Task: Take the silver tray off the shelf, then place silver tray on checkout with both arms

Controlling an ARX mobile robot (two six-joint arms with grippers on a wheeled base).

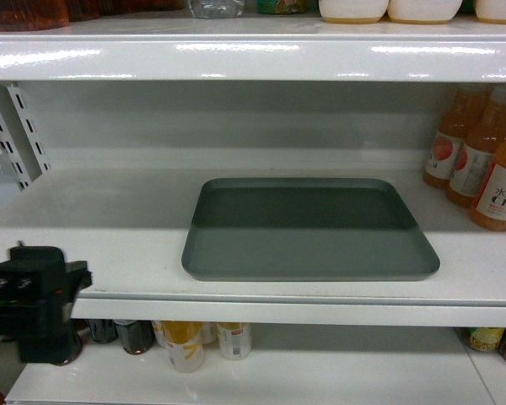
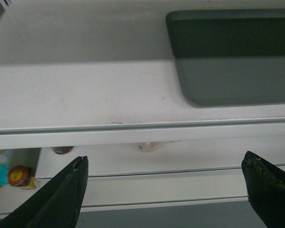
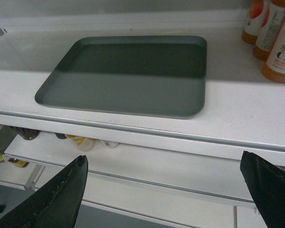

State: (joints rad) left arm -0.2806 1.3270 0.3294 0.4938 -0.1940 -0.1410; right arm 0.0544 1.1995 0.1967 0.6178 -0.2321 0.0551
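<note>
Both claws, left claw point(image 2: 164, 190) and right claw point(image 3: 164, 190), are spread wide and empty below the shelf point(image 1: 253, 295); silver tray point(image 1: 308, 232) sits near its front lip. I'd grab opposite short edges evenly.

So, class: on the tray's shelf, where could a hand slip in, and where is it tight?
Bare shelf lies left of the silver tray, reaching the slotted uprights. A narrower strip runs between the tray's right edge and the orange juice bottles, the crowded end. A thin bare band fronts the tray.
</note>
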